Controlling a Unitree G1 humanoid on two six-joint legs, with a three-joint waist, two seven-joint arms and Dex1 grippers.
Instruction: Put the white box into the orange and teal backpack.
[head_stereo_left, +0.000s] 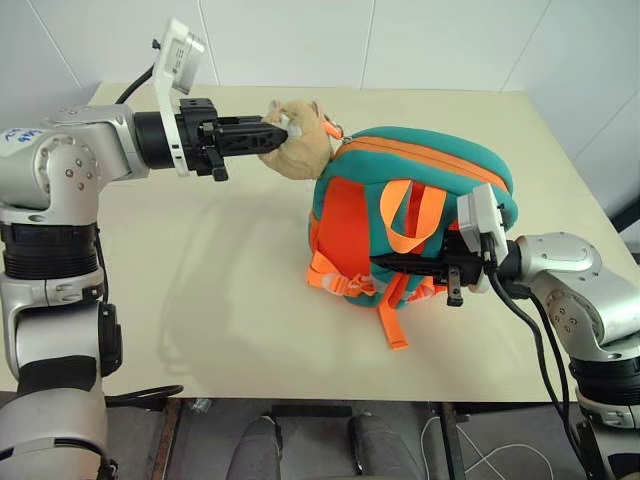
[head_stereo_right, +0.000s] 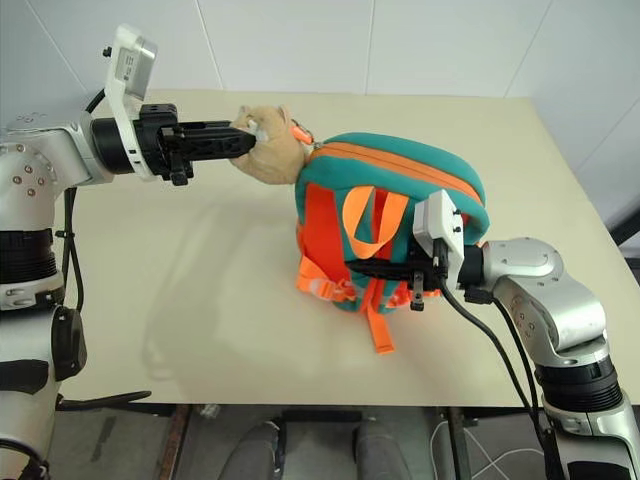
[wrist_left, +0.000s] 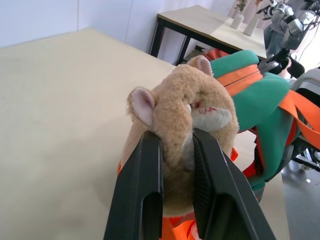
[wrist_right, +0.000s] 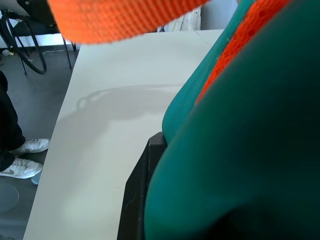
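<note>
Both arms level, working the orange and teal backpack (head_stereo_left: 400, 215) on the desk (head_stereo_left: 200, 290).
Left gripper (head_stereo_left: 275, 133) pinches plush toy (wrist_left: 185, 115); right gripper (head_stereo_left: 400, 263), pressed together, clamps teal strap (wrist_right: 240, 150).

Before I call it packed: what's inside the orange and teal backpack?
Cannot tell. The orange and teal backpack stands on the table with its top closed, hiding the inside. The left claw pinches the plush toy outside it.

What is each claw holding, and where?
Left claw pinches the plush toy by its head; right claw grips the backpack by a teal strap.
</note>
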